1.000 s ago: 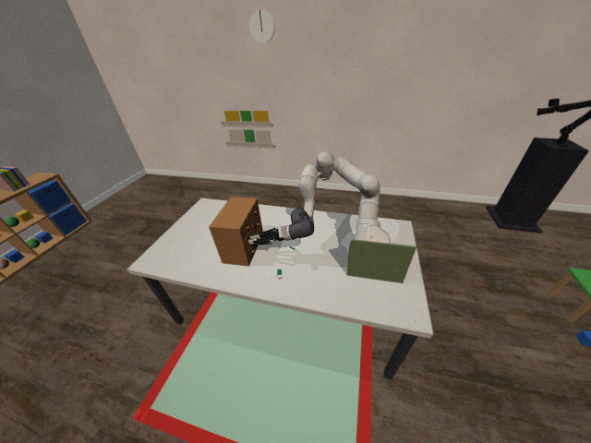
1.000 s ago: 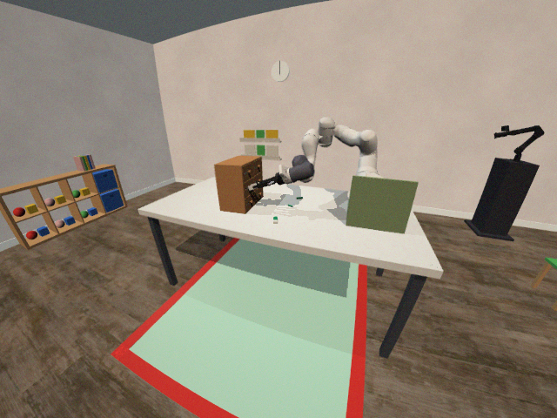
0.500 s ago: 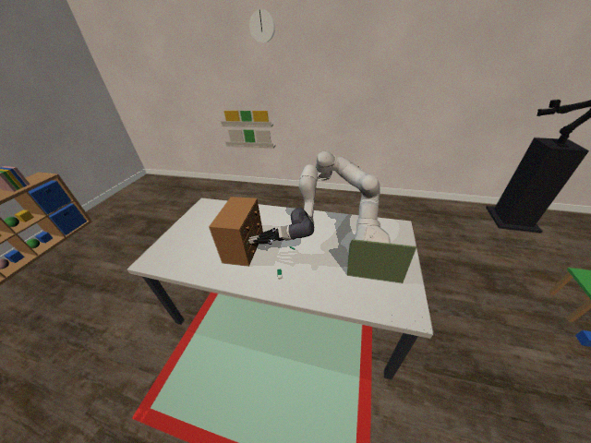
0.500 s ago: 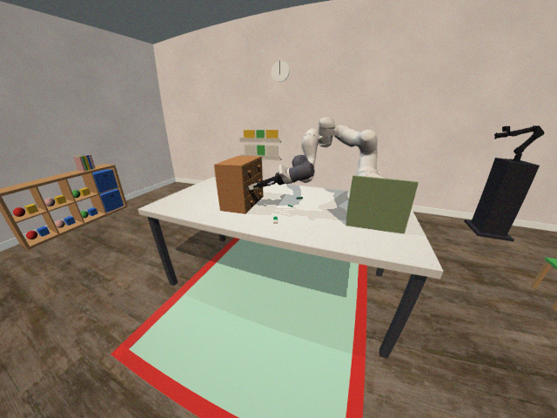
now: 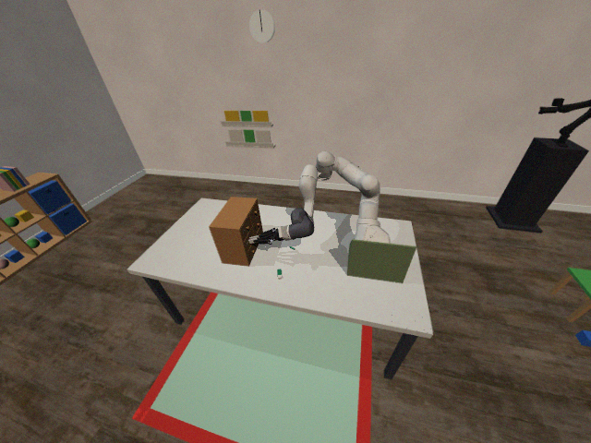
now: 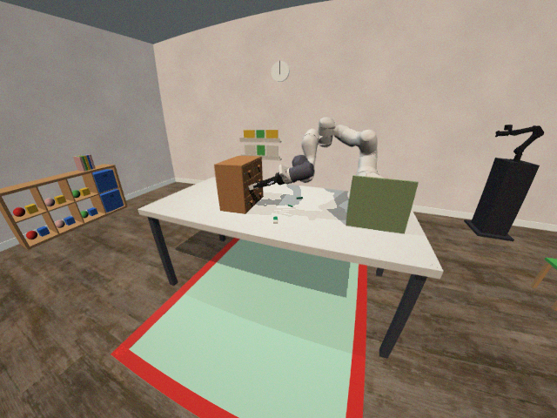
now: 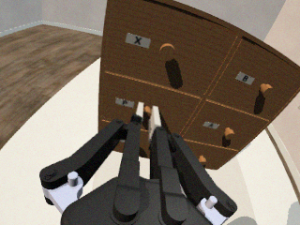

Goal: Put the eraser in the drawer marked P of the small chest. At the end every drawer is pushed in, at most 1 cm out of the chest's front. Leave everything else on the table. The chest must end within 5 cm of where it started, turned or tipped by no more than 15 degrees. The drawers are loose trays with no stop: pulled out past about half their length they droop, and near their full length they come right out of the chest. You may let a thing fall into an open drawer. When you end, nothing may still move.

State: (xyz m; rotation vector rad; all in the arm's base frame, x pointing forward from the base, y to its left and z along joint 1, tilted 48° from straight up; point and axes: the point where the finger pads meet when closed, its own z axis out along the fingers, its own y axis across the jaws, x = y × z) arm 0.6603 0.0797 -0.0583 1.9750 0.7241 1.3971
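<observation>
The small wooden chest (image 5: 235, 230) stands on the left part of the white table, its drawer front facing the arm; it also shows in the exterior view (image 6: 238, 183) and the wrist view (image 7: 187, 88). All drawers look pushed in. My gripper (image 7: 145, 112) (image 5: 251, 239) is at the chest front, shut on the orange handle of the left drawer in the second row; that drawer's label is too small to read. The drawer above it is marked X. The eraser (image 5: 279, 272) (image 6: 274, 219), a small white and green block, lies on the table in front of the chest, apart from the gripper.
A small green stick (image 5: 292, 247) lies on the table under the arm. An upright green board (image 5: 379, 261) stands at the right near the robot's base. Grey patches mark the table between chest and board.
</observation>
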